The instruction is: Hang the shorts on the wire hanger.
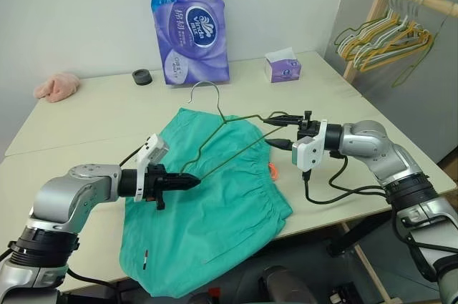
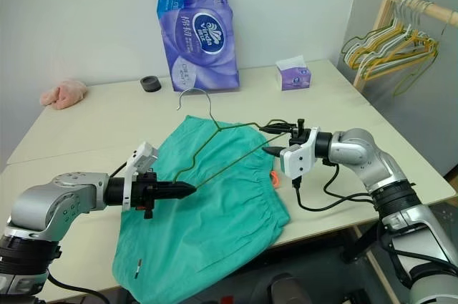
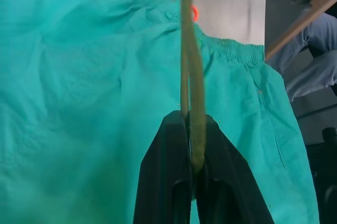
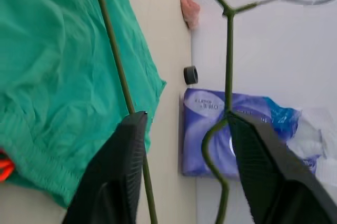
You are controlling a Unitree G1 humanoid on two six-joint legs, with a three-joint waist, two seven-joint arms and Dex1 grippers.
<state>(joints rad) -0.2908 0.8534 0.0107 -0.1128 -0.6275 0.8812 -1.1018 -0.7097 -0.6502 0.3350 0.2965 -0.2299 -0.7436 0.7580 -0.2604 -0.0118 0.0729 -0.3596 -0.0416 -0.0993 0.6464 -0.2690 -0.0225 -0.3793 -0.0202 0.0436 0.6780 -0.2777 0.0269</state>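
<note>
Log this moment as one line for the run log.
left tool: shut on hanger corner | right tool: open around hanger's other end | shorts: flat on table, not hung

Head pair overhead; wrist views close

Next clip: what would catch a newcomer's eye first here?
The teal shorts spread over the table's near edge, with a thin wire hanger held above them. The left end effector is shut on one hanger corner; the right end effector stands open around the other. A purple tissue pack stands behind.
</note>
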